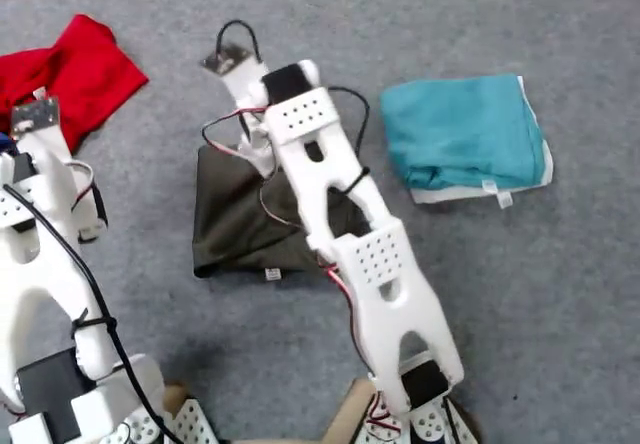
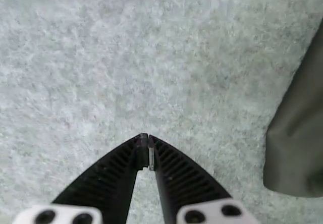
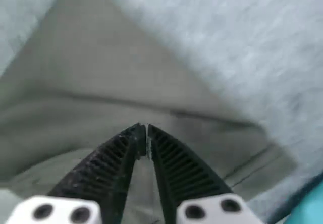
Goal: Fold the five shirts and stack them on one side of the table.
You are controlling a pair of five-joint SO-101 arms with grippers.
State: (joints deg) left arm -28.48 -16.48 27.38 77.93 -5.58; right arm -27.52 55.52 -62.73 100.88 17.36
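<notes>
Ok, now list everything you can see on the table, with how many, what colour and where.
red shirt: 1, red, crumpled at the far left of the table
dark olive shirt: 1, dark olive, middle of the table, partly under an arm
teal shirt: 1, teal, folded, on the right side
white cloth: 1, white, beneath the teal shirt, its edge peeking out
table: 1, grey fuzzy surface
left gripper: 1, black fingers, shut, over bare table beside the dark olive shirt
right gripper: 1, black fingers, shut, over the dark olive shirt
</notes>
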